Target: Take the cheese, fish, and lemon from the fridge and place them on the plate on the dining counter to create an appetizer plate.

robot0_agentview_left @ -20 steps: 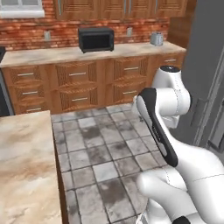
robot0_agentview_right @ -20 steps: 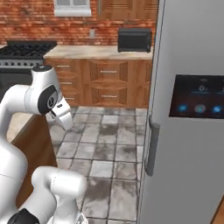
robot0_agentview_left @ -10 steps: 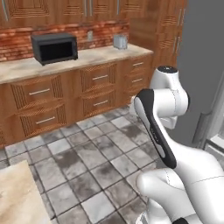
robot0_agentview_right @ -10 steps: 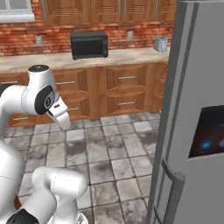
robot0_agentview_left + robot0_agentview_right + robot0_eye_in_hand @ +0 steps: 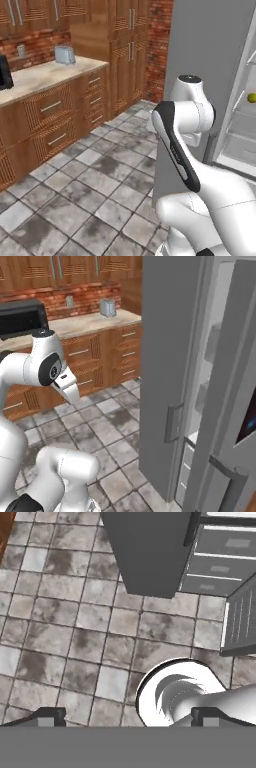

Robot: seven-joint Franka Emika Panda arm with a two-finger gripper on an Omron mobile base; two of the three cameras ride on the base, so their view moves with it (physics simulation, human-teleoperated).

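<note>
In the left base view the fridge (image 5: 210, 60) stands at 2 o'clock with its grey door open, and the white inside shows at the right edge; on a clear shelf there, at 3 o'clock, lies the lemon (image 5: 252, 97), small and yellow-green, alone on the part of the shelf that I can see. The white arm rises in front of the fridge door, at the centre and toward 5 o'clock. On the wooden wall counter (image 5: 45, 75) at 10 o'clock stands a toaster (image 5: 64, 55). In the right base view the fridge (image 5: 172, 356) fills the right half, with both doors swung open and a narrow strip of white inside between them; what lies on the shelves I cannot tell from here. The gripper (image 5: 70, 392) hangs at 9 o'clock, pointing down over the tiled floor (image 5: 100, 431), well apart from the fridge. A microwave (image 5: 22, 318) is at 10 o'clock on the wall counter. In the hand view the two finger tips (image 5: 47, 717) stand wide apart at the bottom, at 7 and 5 o'clock, with nothing between them. The grey fridge door is at 12 o'clock and the drawers (image 5: 225, 567) at 1 o'clock.
</note>
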